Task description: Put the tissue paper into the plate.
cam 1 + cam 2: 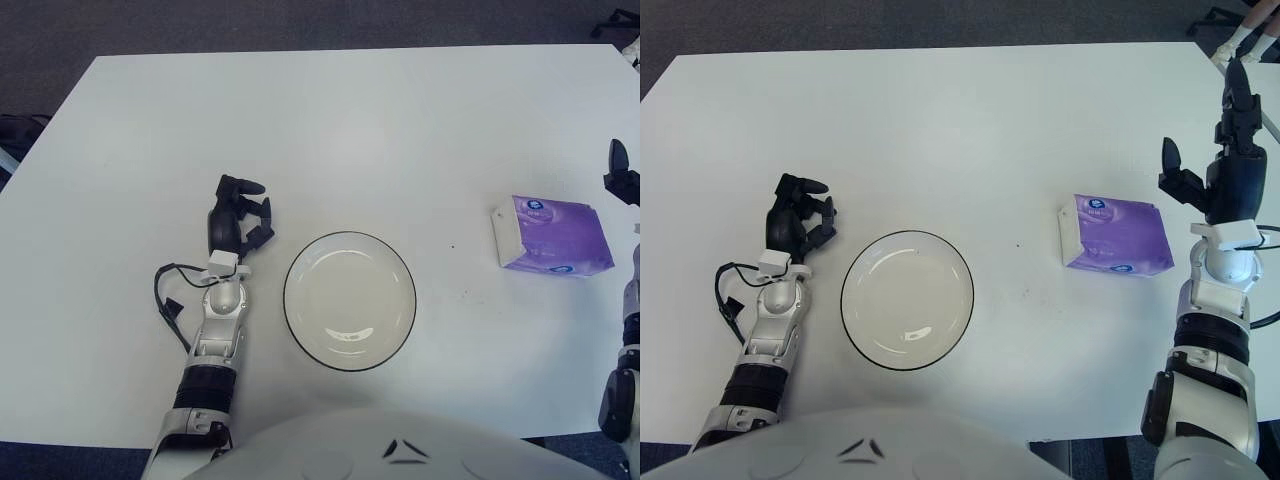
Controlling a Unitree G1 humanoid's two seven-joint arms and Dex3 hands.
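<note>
A purple tissue pack with a white end lies flat on the white table, right of the plate; it also shows in the left eye view. The white plate with a dark rim is empty, near the table's front middle. My right hand shows just right of the pack, fingers spread, holding nothing, apart from the pack. My left hand shows left of the plate, fingers loosely curled and empty.
The white table stretches back to a dark carpet. A black cable loops beside my left forearm. My own torso shows at the bottom edge.
</note>
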